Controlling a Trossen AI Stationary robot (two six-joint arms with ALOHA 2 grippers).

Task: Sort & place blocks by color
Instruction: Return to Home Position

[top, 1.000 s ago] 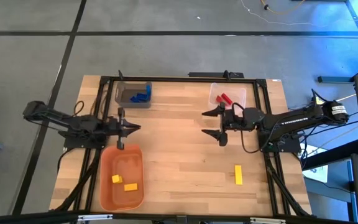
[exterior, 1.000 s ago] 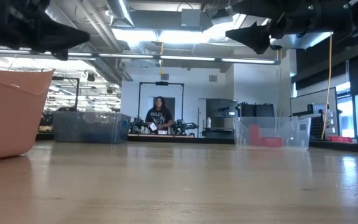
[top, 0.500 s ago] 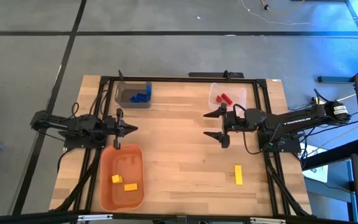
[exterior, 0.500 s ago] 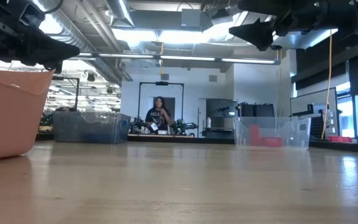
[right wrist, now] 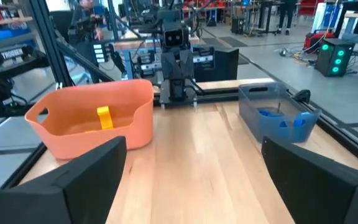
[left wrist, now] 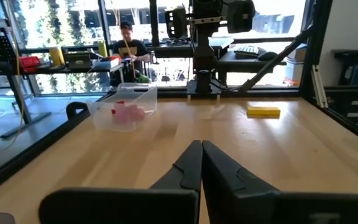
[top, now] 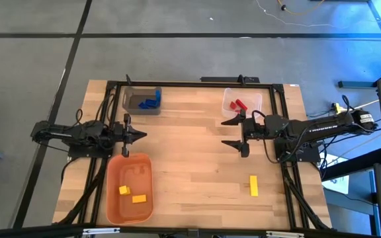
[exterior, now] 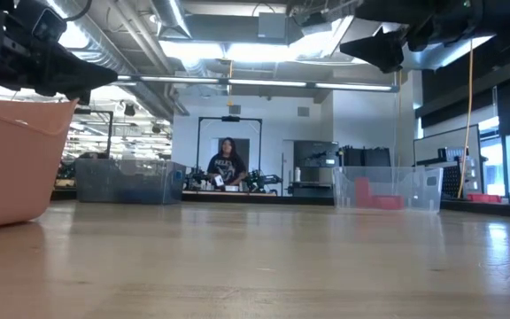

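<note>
One elongated yellow block (top: 253,186) lies flat on the table near its right near corner, and also shows in the left wrist view as a yellow block (left wrist: 263,112). Two yellow blocks (top: 131,194) lie in the orange bin (top: 113,173), blue blocks (top: 151,102) in the grey bin (top: 129,99), red blocks (top: 239,104) in the clear bin (top: 256,99). My left gripper (top: 144,136) is shut and empty, hovering just beyond the orange bin's far rim. My right gripper (top: 225,132) is open and empty, raised in front of the clear bin.
A black frame (top: 177,84) runs around the table's edges. Bare wood lies between the three bins and around the loose yellow block. A person (exterior: 227,164) stands in the room far behind the table.
My right gripper has drawn back a little toward the table's right edge, still open. My left gripper has pulled back slightly toward the left edge, still shut. No block has moved.
</note>
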